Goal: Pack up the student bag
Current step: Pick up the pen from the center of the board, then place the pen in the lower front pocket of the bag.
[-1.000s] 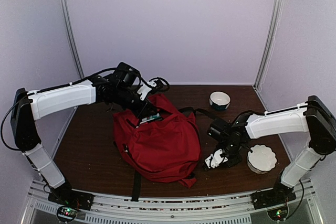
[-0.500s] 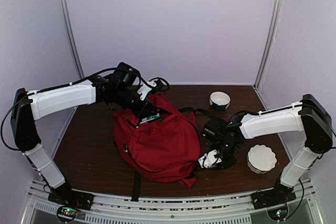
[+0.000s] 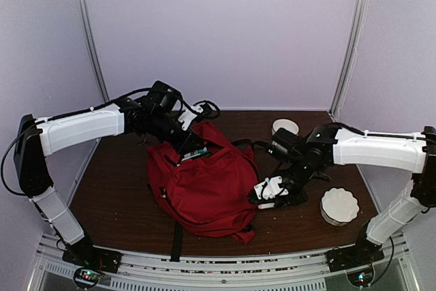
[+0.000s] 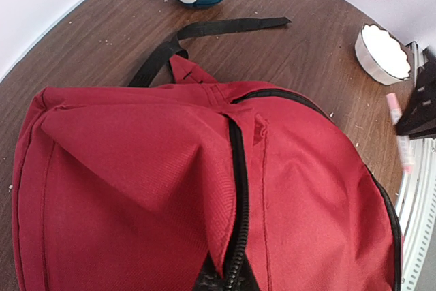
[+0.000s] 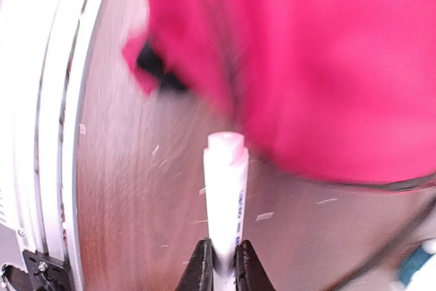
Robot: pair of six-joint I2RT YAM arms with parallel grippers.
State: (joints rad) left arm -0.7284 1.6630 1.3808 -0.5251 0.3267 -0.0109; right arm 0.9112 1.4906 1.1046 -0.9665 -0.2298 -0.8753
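Note:
The student bag (image 3: 204,185) is a large red backpack lying in the middle of the table, its black zip (image 4: 237,168) running down the top. My left gripper (image 3: 192,149) sits at the bag's far top edge, shut on a pinched fold of red fabric beside the zip (image 4: 219,274). The right gripper (image 3: 264,195) hovers just off the bag's right side, shut on a white pen with a pinkish tip (image 5: 225,182) that points toward the red fabric (image 5: 306,52). The same pen (image 4: 400,134) shows at the right edge of the left wrist view.
A blue bowl with a white inside (image 3: 283,127) stands at the back, partly behind my right arm. A white scalloped bowl (image 3: 338,206) sits at the front right. A black strap (image 4: 204,31) trails over the brown table (image 3: 109,195) behind the bag.
My right arm has swung left and risen, lifting the pen off the table near the bag's right edge. The left arm and the bag have not moved.

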